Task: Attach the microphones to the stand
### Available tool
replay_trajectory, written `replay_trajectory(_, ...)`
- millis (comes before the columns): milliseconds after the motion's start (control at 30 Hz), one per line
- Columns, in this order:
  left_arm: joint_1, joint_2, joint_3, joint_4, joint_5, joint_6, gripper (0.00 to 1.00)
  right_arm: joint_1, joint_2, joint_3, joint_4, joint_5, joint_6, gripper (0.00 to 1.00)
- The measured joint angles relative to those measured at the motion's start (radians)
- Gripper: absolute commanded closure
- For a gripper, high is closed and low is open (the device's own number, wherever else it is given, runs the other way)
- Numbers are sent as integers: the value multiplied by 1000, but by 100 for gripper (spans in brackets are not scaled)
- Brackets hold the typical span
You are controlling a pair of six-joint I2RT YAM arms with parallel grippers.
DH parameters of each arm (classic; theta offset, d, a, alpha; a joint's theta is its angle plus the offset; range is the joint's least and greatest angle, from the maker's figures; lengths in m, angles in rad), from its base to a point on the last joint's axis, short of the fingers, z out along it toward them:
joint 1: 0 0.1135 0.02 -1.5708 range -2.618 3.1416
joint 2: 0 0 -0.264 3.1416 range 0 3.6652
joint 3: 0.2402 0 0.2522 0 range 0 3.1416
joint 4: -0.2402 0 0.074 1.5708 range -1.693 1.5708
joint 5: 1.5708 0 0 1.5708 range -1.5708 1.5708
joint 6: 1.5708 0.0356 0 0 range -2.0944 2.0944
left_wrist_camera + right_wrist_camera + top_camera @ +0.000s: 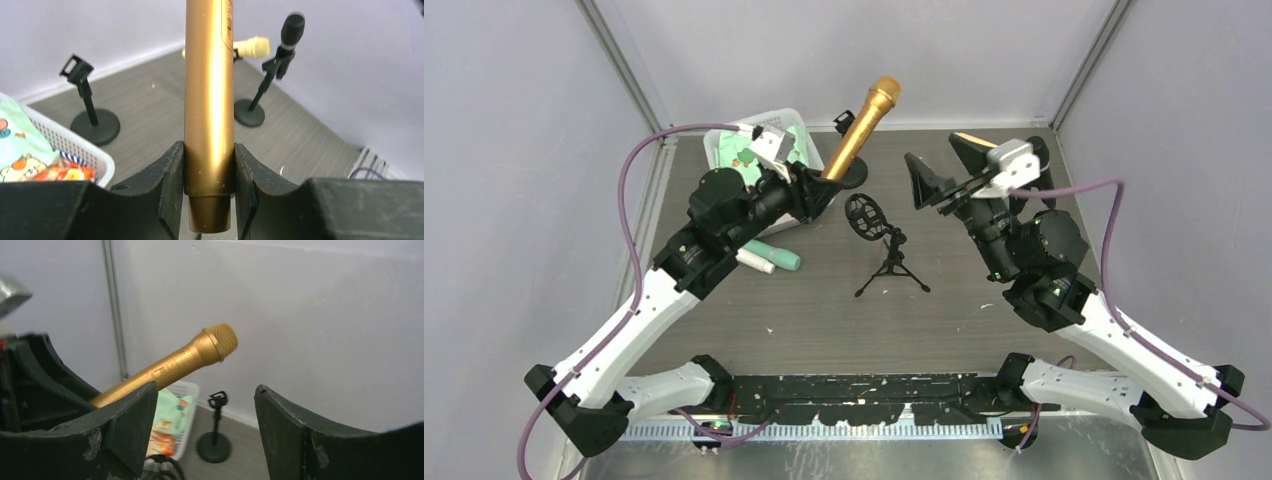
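My left gripper (pixel 817 187) is shut on the lower end of a gold microphone (pixel 861 128), which slants up and to the right above the table. In the left wrist view the fingers (pixel 172 185) clamp the gold body (pixel 209 100) just above its tapered base. An empty round-base stand with a clip (pixel 848 172) is right behind it; it also shows in the left wrist view (pixel 93 111) and the right wrist view (pixel 215 435). A small tripod stand with a shock mount (pixel 880 243) stands mid-table. My right gripper (pixel 936 187) is open and empty, to the right of the tripod.
A white basket (pixel 724 140) with snack packets sits at the back left. A teal and a white microphone (pixel 769 257) lie under my left arm. In the left wrist view another stand (pixel 262 90) carries a black microphone (pixel 292 27), with a beige one (pixel 252 47) behind.
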Motion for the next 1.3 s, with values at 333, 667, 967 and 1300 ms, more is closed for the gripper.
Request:
replay_trajectory(333,0,-40,-123,299,-2,-47,100,-73,124,12,17,74,856,22)
replay_trajectory(667,0,-43,-146,367,74,-69,100,-237,208,66,61,-136,1210,23)
replay_trajectory(967,0,-39,-146,367,127,-72,100,-272,268,115,77,-277,1257,26)
replay_trajectory(1300,0,-26,-146,366,198,-72,100,-291,283,119,79,-320,1284,54)
